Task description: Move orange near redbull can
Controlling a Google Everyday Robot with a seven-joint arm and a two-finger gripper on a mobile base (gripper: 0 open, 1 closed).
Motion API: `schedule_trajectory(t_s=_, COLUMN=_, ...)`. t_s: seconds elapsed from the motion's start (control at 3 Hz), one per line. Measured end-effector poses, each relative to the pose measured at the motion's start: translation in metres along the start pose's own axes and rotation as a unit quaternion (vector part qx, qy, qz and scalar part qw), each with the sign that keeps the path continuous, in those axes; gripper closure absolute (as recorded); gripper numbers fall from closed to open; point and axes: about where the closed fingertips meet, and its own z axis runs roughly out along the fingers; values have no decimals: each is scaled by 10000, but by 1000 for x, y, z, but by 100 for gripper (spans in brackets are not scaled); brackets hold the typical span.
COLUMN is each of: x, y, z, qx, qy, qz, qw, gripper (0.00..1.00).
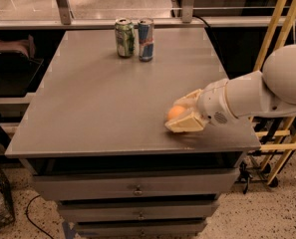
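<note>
The orange (pixel 175 112) rests on the grey table (pixel 102 98) near its front right edge. My gripper (pixel 181 113) reaches in from the right, and its cream fingers (pixel 183 126) sit on both sides of the orange, closed against it. The orange is partly hidden by the fingers. The redbull can (pixel 146 39), slim, blue and silver, stands upright at the table's far edge, well away from the orange and up to its left.
A green-and-white can (pixel 124 37) stands just left of the redbull can, nearly touching it. A wooden ladder-like frame (pixel 279 44) leans at the right of the table. Drawers (pixel 137 189) sit under the tabletop.
</note>
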Motion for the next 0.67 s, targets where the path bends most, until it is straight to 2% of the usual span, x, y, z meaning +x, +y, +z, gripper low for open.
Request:
schedule_trajectory(t_s=0.33, x=-1, y=-13, z=-12, qx=98, qy=-144, qz=-11, qw=9998, gripper=88)
schedule_trajectory(t_s=0.67, x=6, y=-47, z=-44, qx=470, qy=-325, qz=63, qw=9983, gripper=100)
